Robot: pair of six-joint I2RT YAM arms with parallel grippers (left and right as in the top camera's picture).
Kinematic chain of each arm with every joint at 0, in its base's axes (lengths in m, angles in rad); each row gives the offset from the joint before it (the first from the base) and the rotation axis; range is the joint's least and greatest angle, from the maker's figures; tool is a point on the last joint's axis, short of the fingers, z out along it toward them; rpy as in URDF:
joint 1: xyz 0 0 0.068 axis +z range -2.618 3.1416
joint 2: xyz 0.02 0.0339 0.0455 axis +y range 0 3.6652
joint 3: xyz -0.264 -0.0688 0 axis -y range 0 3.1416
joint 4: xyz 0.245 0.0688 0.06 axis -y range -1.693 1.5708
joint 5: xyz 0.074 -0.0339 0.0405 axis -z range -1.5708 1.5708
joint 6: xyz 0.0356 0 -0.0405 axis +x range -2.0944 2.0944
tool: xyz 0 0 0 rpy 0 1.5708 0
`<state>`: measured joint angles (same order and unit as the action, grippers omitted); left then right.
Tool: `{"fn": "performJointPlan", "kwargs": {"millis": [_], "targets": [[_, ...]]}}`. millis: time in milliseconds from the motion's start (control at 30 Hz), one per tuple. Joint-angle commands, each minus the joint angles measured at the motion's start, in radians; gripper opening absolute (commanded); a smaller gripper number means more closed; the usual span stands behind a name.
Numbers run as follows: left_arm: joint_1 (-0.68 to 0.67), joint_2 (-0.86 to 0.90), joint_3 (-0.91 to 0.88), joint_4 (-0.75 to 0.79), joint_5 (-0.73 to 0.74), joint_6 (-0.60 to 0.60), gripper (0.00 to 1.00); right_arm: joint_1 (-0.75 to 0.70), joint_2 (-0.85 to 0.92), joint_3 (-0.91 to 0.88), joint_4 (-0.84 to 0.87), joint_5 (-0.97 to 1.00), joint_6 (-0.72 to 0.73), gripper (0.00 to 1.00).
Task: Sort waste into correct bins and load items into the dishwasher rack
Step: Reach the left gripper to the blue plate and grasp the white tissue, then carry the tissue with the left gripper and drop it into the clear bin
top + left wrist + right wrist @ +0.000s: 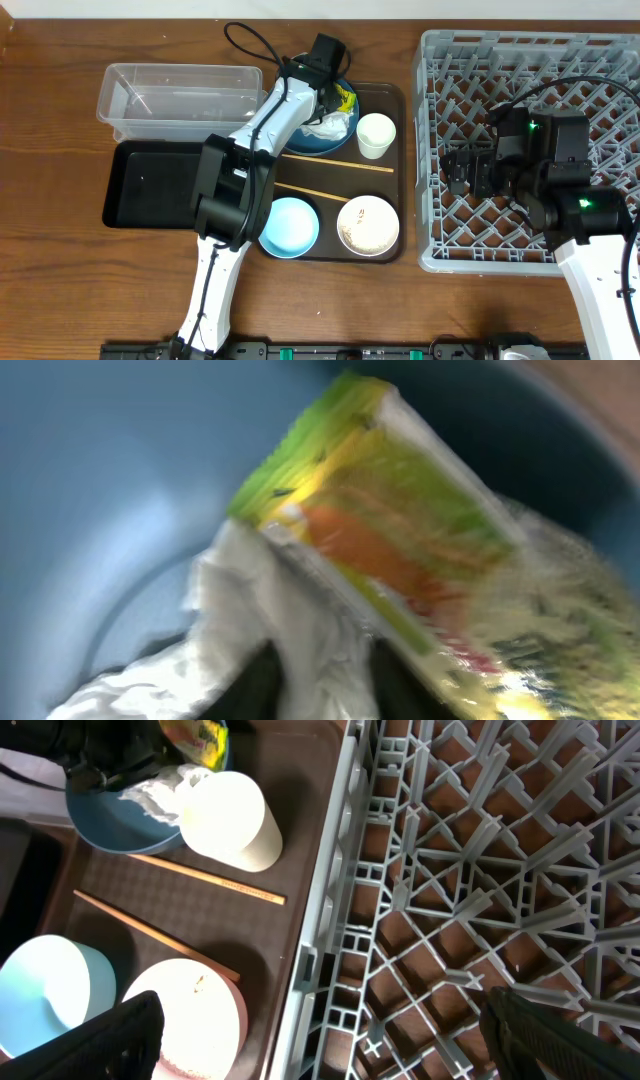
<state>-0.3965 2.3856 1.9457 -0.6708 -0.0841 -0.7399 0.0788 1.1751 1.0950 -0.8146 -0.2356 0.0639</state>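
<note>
My left gripper (328, 103) is down on the dark-blue plate (347, 128), fingers closing on the crumpled white tissue (290, 620). The yellow-orange wrapper (400, 540) lies against the tissue on the plate. My right gripper (470, 172) is open and empty, hovering over the left part of the grey rack (530, 60). On the brown tray (392, 95) are the white cup (375, 135), two chopsticks (340, 165), the light-blue bowl (288, 225) and the white bowl (368, 225), which has small specks inside. The left wrist view is blurred.
The clear tub (180, 92) stands at the back left with the black tray (145, 190) in front of it, both left of the brown tray. The rack's left wall (320, 920) runs close along the brown tray's right edge.
</note>
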Motion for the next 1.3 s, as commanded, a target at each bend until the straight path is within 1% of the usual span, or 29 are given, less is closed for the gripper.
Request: {"fn": "performJointPlan", "kwargs": {"millis": [0, 100, 300, 500, 667, 900, 1067, 1267], "targets": [[0.002, 0.015, 0.002, -0.026, -0.002, -0.002, 0.15, 0.020, -0.008, 0.014, -0.002, -0.008, 0.002, 0.99], [0.002, 0.015, 0.002, -0.047, -0.002, -0.001, 0.06, 0.020, -0.008, 0.014, 0.000, -0.008, 0.002, 0.99], [0.002, -0.034, 0.003, -0.066, -0.001, 0.075, 0.06, 0.020, -0.008, 0.014, 0.006, -0.008, 0.002, 0.99], [0.002, -0.207, 0.003, -0.072, -0.003, 0.142, 0.06, 0.020, -0.008, 0.014, 0.006, -0.008, 0.002, 0.99], [0.003, -0.329, 0.003, -0.091, -0.005, 0.173, 0.06, 0.020, -0.008, 0.014, 0.005, -0.008, 0.002, 0.99], [0.015, -0.385, 0.003, -0.143, -0.007, 0.209, 0.06, 0.020, -0.008, 0.014, 0.002, -0.008, 0.002, 0.99], [0.062, -0.385, 0.003, -0.159, -0.016, 0.225, 0.06, 0.020, -0.008, 0.014, 0.000, -0.008, 0.002, 0.99], [0.183, -0.384, 0.003, -0.159, -0.017, 0.238, 0.06, 0.020, -0.008, 0.014, 0.000, -0.008, 0.002, 0.99]]}}
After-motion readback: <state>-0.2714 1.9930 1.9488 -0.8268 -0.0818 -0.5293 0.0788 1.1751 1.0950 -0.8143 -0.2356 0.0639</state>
